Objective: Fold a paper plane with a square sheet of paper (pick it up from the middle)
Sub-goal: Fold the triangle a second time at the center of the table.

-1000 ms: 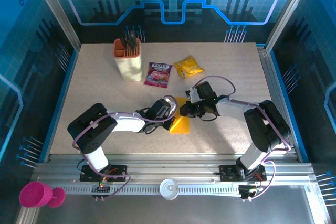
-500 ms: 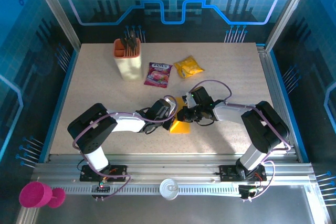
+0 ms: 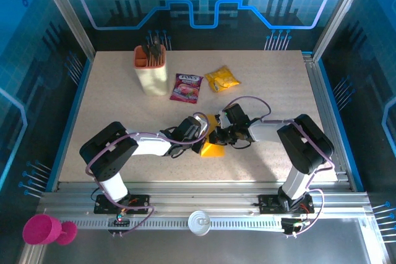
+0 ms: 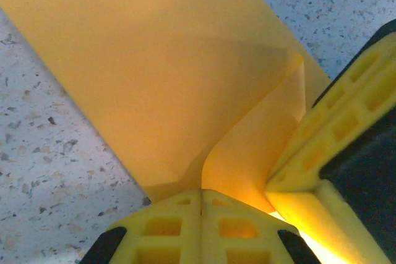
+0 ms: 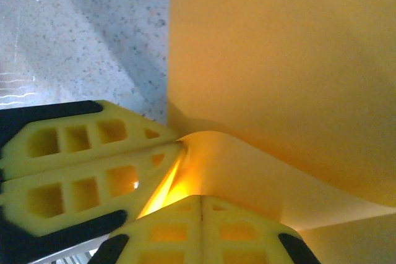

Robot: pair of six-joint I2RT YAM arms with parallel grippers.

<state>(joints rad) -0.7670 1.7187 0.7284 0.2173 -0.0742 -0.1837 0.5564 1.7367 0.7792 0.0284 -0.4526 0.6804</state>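
Observation:
The square sheet of paper (image 3: pixel 213 149) is orange-yellow and lies on the speckled table (image 3: pixel 124 109) between the two arms. Most of it is covered from above. My left gripper (image 3: pixel 206 136) and right gripper (image 3: pixel 218 135) meet tip to tip over it. In the left wrist view my yellow fingers (image 4: pixel 201 197) are shut on a raised, curled fold of the sheet (image 4: pixel 154 78), with the right gripper's fingers (image 4: pixel 337 134) close on the right. The right wrist view has my fingers (image 5: pixel 201 201) shut on the same lifted fold (image 5: pixel 278 60), with the left gripper's fingers (image 5: pixel 93 165) alongside.
A beige holder (image 3: pixel 151 69) with dark utensils stands at the back left. A purple printed packet (image 3: pixel 187 86) and a crinkled yellow snack packet (image 3: pixel 223 78) lie behind the grippers. A pink cup (image 3: pixel 42 230) sits off the table at the front left.
My right gripper has come down closer to the table. Less of the sheet shows from above. The left arm has stayed put.

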